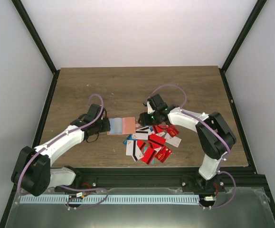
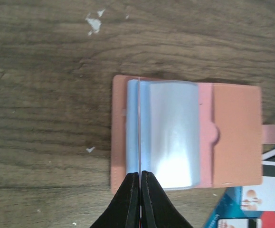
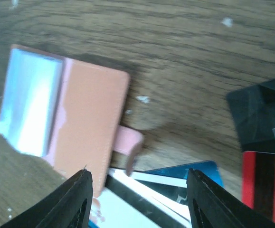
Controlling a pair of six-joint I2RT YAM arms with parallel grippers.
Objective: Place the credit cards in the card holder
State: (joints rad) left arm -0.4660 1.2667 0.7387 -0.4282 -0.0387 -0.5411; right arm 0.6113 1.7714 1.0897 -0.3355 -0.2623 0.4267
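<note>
Holding a card over open card holder (image 2: 237, 137)

No legible text; print on credit cards (image 1: 152, 143) too blurred.

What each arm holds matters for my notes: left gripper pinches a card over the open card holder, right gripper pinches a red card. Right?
No: the right gripper is open and empty, as the right wrist view shows. The left gripper pinches a card over the card holder.
</note>
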